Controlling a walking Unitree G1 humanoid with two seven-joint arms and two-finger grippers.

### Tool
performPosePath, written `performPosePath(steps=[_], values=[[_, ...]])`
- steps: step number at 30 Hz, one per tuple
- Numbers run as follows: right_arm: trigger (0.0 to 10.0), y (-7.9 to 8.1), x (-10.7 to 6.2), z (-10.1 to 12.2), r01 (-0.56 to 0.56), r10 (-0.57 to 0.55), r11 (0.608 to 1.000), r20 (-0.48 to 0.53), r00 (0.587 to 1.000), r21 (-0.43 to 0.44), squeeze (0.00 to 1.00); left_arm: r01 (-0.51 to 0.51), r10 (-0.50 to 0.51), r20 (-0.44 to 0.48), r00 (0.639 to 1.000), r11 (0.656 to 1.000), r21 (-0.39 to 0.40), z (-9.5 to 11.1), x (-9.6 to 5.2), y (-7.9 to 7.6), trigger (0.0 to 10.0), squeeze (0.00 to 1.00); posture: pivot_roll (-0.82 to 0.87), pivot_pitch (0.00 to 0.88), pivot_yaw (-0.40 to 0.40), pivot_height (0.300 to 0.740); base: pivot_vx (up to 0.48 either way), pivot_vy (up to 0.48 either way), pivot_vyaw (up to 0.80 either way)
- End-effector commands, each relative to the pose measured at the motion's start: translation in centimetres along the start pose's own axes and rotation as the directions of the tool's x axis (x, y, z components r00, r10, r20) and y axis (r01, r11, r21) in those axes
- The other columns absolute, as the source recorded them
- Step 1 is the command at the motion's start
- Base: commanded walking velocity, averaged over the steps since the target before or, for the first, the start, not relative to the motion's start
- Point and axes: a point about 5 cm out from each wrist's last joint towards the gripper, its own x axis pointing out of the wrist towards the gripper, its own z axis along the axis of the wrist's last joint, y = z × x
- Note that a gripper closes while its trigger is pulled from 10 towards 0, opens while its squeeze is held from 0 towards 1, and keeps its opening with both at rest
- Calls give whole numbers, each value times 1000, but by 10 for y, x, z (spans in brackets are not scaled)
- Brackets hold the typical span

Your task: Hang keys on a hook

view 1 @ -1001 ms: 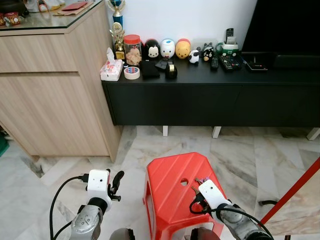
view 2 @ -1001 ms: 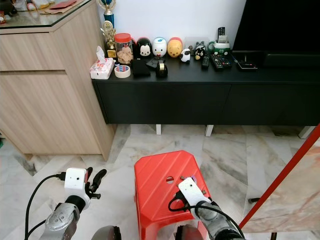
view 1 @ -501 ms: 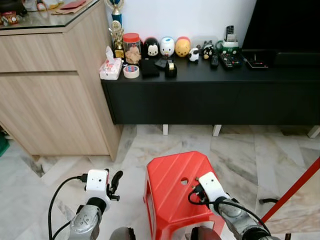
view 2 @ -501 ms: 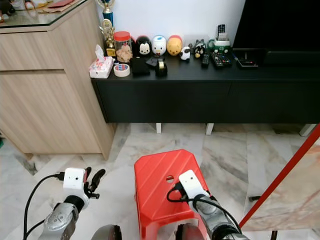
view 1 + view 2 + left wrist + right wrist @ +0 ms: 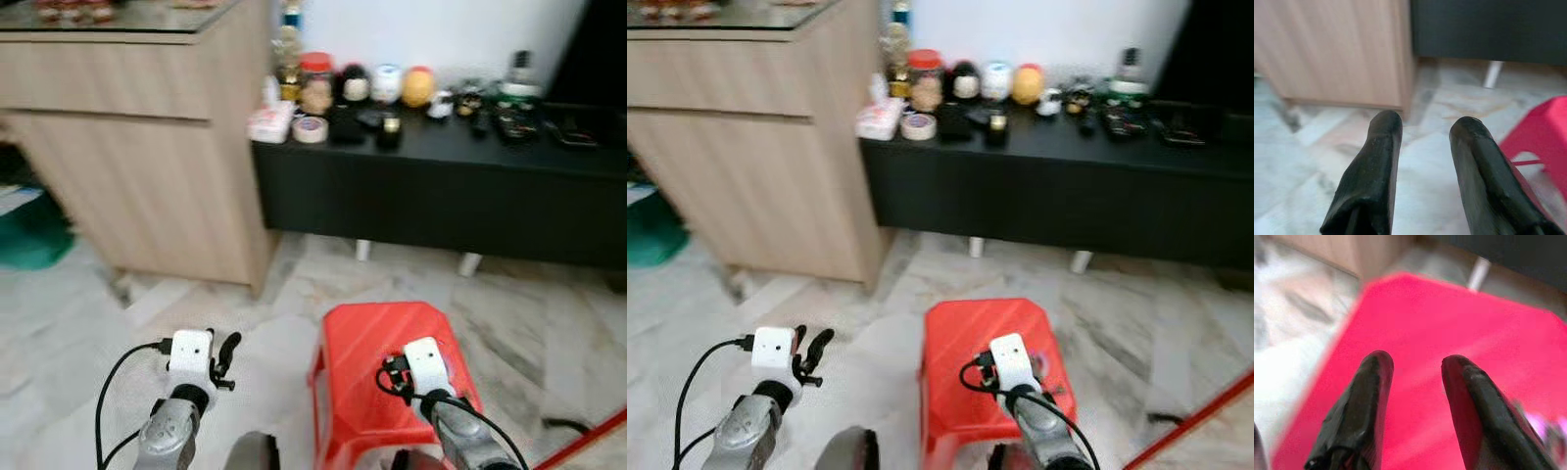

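Marble floor (image 5: 245, 323) runs up to a wooden cabinet (image 5: 147, 176) and a low black console (image 5: 441, 196) lined with small jars and figurines, all blurred. In the left eye view a red plastic stool (image 5: 372, 333) stands in front of the robot. The left gripper (image 5: 228, 348) hangs over bare floor beside the stool, and a white wrist camera (image 5: 427, 356) on the right arm sits above the stool's top.

The left wrist view shows its 2 black fingers (image 5: 1376, 161) spread apart with nothing between them, aimed at the cabinet's corner.

The right wrist view shows the right gripper (image 5: 1413, 364) close over the stool's top, its fingers parted and empty. A smeared purple-pink patch, probably the keys (image 5: 1547, 431), lies on the stool just beside 1 finger. It is too blurred to tell its long axis or which way it points.
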Motion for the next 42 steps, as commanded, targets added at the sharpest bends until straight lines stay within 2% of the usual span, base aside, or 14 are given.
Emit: performPosePath(steps=[1,8,10,11,13,19,22,23,25,31,34,37,42], values=[[10000,-6,-2,-4,20,-20,1000,-14,1000,13,0,9,-9,-1,1000,1000,-10,-1,0,-4,10000,0,22,30,-1,628,0,0,0],[10000,-13,-2,-1,93,-93,996,-4,996,1,0,9,-9,0,1000,1000,-11,-2,0,-3,10000,0,25,31,-2,628,0,0,0],[10000,-21,-4,-1,161,-161,987,-4,987,9,0,10,-10,-1,1000,1000,-11,-2,-1,-3,10000,0,24,31,0,628,0,0,0],[10000,-21,-4,-1,161,-161,987,-4,987,9,0,10,-10,-1,1000,1000,-11,-2,-1,-3,10000,0,24,31,0,628,0,0,0],[10000,-32,-7,-6,222,-222,975,-43,974,-12,0,12,-12,-2,1000,1000,-12,-2,-1,-4,10000,0,21,31,0,628,0,0,0],[10000,-28,-7,-13,175,-180,983,-94,979,-60,0,15,-15,0,1000,1000,-13,-2,0,-5,10000,0,23,34,-2,628,0,0,0],[10000,-31,-7,-10,214,-215,977,-70,974,-28,0,15,-15,1,1000,1000,-13,-2,0,-5,10000,0,23,35,-1,628,0,0,0],[10000,-34,-7,-7,264,-262,964,-54,964,39,0,15,-15,1,1000,1000,-15,-2,0,-5,10000,0,21,36,0,628,0,0,0],[10000,-36,-7,-4,300,-298,951,-38,954,70,0,16,-16,0,1000,1000,-15,-2,0,-6,10000,0,21,37,0,618,0,0,0],[10000,-30,-7,-6,259,-257,963,-37,966,78,0,18,-18,-3,1000,1000,-13,-3,0,-6,10000,0,22,37,0,594,0,0,0],[10000,-28,-6,-8,241,-239,970,-59,969,33,0,16,-16,-3,1000,1000,-10,-2,0,-4,10000,0,25,37,-1,594,0,0,0],[10000,-27,-6,-10,229,-227,973,-82,971,24,0,13,-13,-4,1000,1000,-10,-3,-1,-3,10000,0,25,37,-1,594,0,0,0],[10000,-28,-5,-11,208,-219,973,-126,967,-95,0,14,-14,-7,1000,1000,-11,-4,-2,-4,10000,0,26,39,0,594,0,0,0]])
